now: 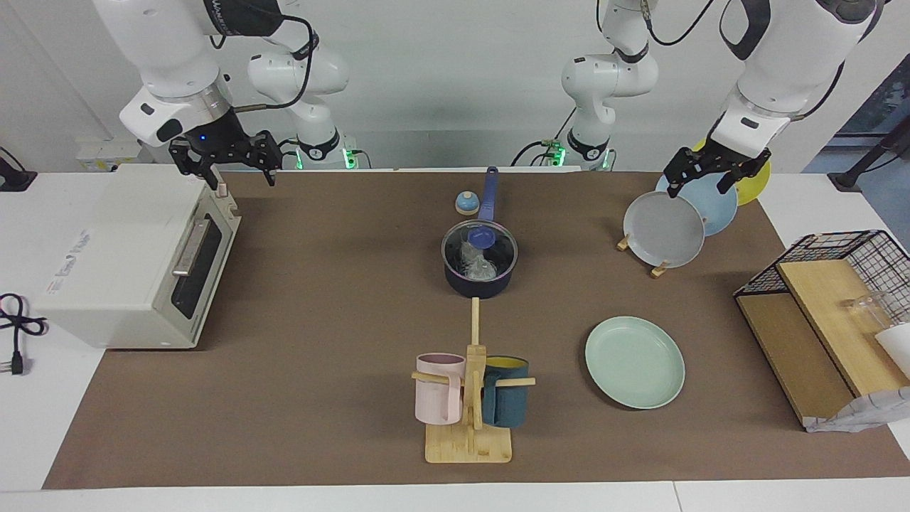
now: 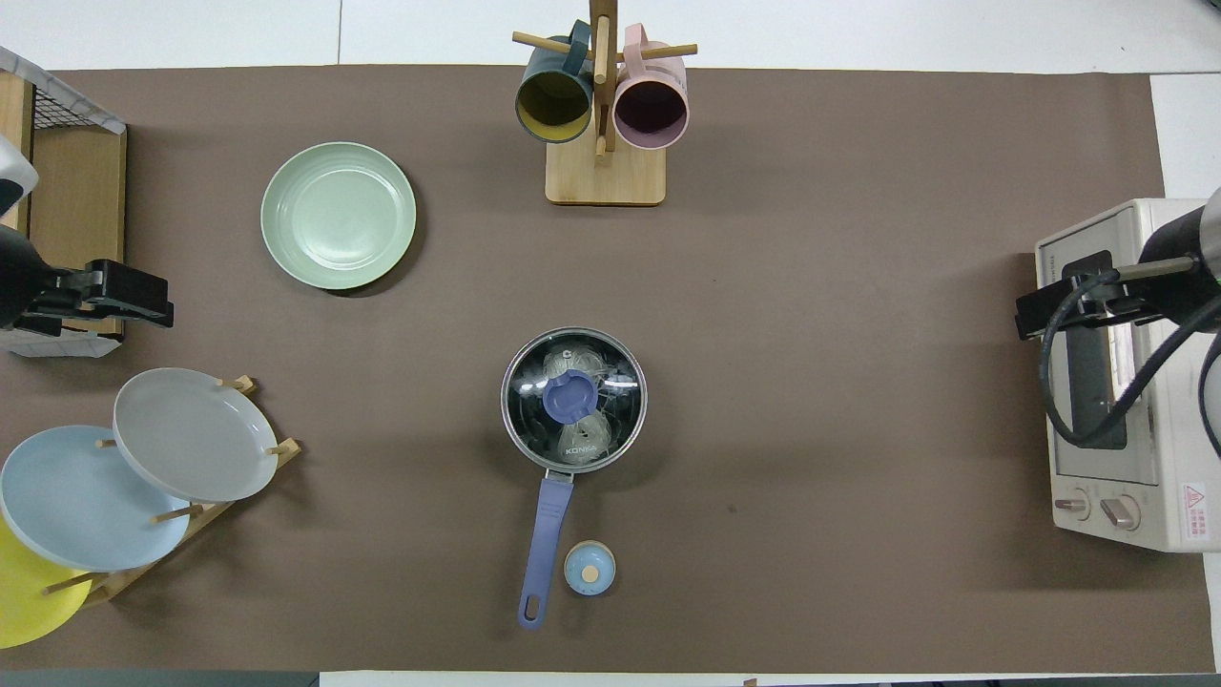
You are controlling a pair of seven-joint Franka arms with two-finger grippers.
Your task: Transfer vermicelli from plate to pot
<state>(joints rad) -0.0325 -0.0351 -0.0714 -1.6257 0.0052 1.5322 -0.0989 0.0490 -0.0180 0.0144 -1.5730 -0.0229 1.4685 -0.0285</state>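
Two clumps of vermicelli point(image 2: 572, 401) sit inside the pot point(image 1: 478, 279) at mid-table, visible through the glass lid point(image 2: 610, 382) with its blue knob. Pot handle point(image 2: 544, 549) points toward the robots; small blue timer point(image 2: 589, 569) just beside it. The plate point(image 2: 339, 216), mint green, lies flat and bare, farther from the robots than the pot, toward the left arm's end of the table.

Left gripper point(image 1: 708, 172) hangs raised over the dish rack point(image 1: 640, 249) holding grey, light blue and yellow plates; fingers apart, nothing held. Right gripper point(image 1: 226, 161) hangs raised by the middle of the toaster oven's front, fingers apart, nothing held. Both arms wait.

Mug tree point(image 1: 470, 398) with pink mug point(image 1: 438, 388) and dark teal mug point(image 1: 506, 402) stands farther from the robots than the pot. Wire-and-wood shelf point(image 1: 825, 320) at the left arm's end of the table. Brown mat point(image 1: 320, 355) covers the table.
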